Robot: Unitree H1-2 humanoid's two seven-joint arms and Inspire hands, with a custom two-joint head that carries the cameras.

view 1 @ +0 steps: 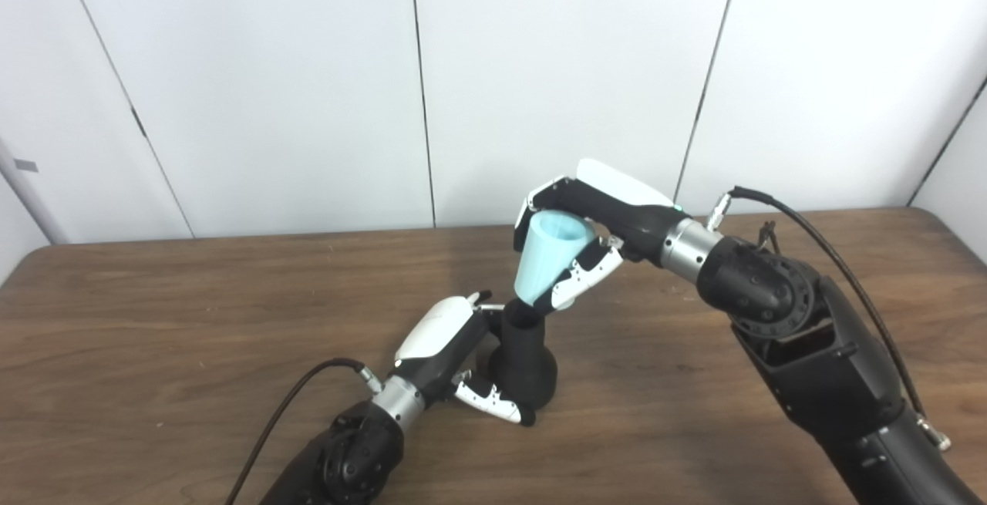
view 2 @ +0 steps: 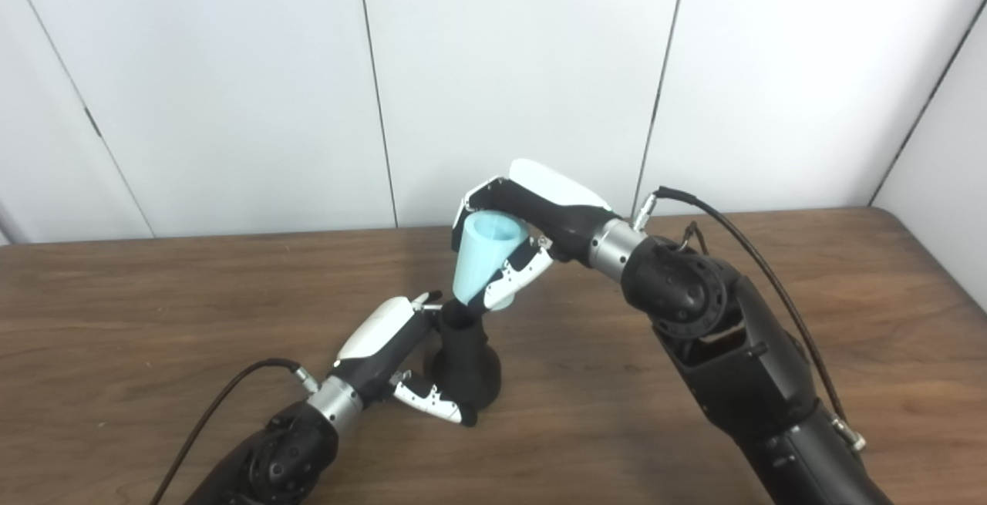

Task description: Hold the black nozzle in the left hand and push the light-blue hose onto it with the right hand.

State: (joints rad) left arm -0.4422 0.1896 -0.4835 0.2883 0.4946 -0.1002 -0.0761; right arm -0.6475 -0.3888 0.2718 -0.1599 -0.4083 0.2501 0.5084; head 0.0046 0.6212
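**Hands at the mating point: hose tip at the nozzle mouth**

Left hand (view 1: 451, 351), at lower centre of the frame, was wrapped around the black nozzle (view 1: 527, 362). Its fingers curled around the flared base while the nozzle stood upright on the table (view 1: 154, 335), narrow neck pointing up. Right hand (view 1: 590, 239), just above and to the right of centre, was closed on the light-blue hose (view 1: 547, 258). This part was cone-shaped, wide open end up, narrow end down. The narrow end sat at the nozzle's mouth; whether it had entered or only touched the rim could not be determined from either view.

Judged stage: alignment and the start of the push.

Possible faults from this position:
- The hose leaned to the right relative to the upright neck. A push along that lean would likely jam the tip on the rim or skid it off.
- Downward force could tip the nozzle if the left hand's hold on the base was loose.
- The right hand's fingers lay low on the cone, near the tip, and could be trapped against the neck.

Surface: dark brown wood-grain table, with nothing else seen on it. Behind it stood plain white wall panels with thin dark seams. Black cables ran along both arms.
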